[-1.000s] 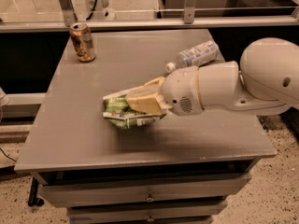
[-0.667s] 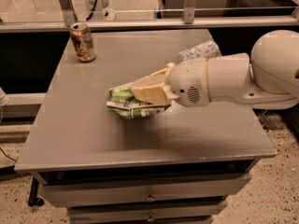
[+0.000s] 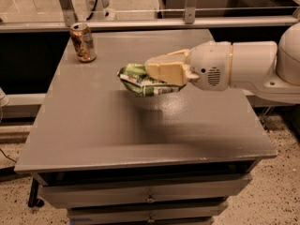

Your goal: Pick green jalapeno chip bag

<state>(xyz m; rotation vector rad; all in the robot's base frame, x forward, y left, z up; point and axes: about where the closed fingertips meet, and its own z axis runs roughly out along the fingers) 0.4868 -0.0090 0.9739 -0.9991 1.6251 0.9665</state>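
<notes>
No text was legible: bag lettering and far-left can label were unreadable. Gripper hung above table centre, clamped on bag.

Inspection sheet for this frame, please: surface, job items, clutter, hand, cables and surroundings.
Surface: grey table, flat top, drawers under it.
Job's things: green jalapeno chip bag, crumpled, held in the hand over the middle of the table; the shadow beneath it suggests it is off the surface.
Clutter: one drink can, upright at the far left corner, well apart from the bag.
Grippers: hand, reaching in from the right, shut on the bag.
Cables: a dark cable hangs behind the table at the top.
Surroundings: metal rail along the far edge; speckled floor.
</notes>
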